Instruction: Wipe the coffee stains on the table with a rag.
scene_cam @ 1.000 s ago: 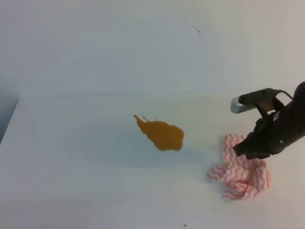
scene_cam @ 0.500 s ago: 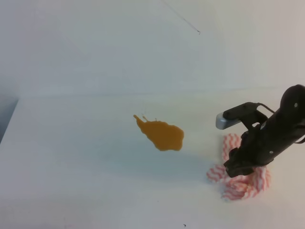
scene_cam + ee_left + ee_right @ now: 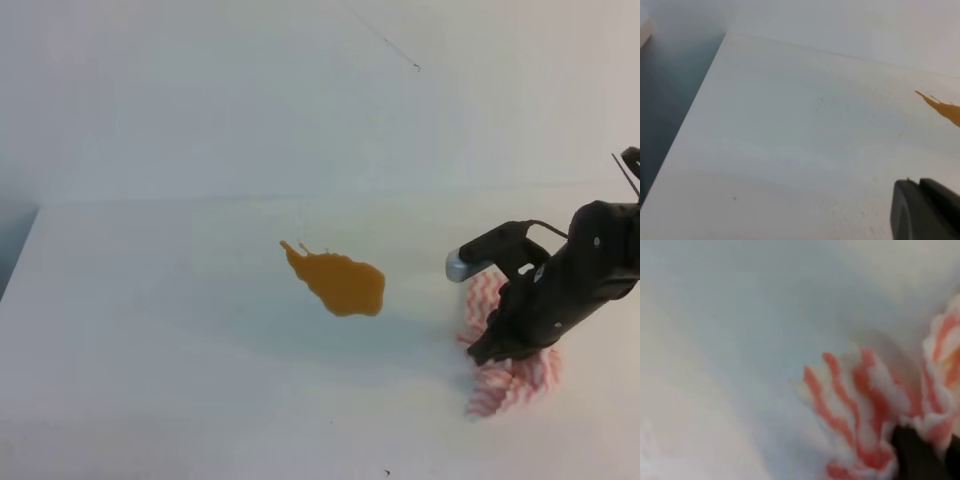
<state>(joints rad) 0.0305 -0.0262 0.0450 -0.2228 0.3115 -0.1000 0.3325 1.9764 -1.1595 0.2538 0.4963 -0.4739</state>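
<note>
At the bench's (image 3: pixel 150 330) right, our right gripper (image 3: pixel 497 350) pinches the rag (image 3: pixel 515 380); we should secure enough cloth before dragging left to the coffee stain (image 3: pixel 342 283).

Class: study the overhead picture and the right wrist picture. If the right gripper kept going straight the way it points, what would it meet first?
The rag. The right gripper points down into its folds, seemingly already touching; beneath lies the table. Depth is unclear.

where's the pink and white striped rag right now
In the exterior high view the pink-and-white zigzag-striped cloth rag lies bunched at the right of the white table, under the right gripper and right of the amber-brown coffee stain.
</note>
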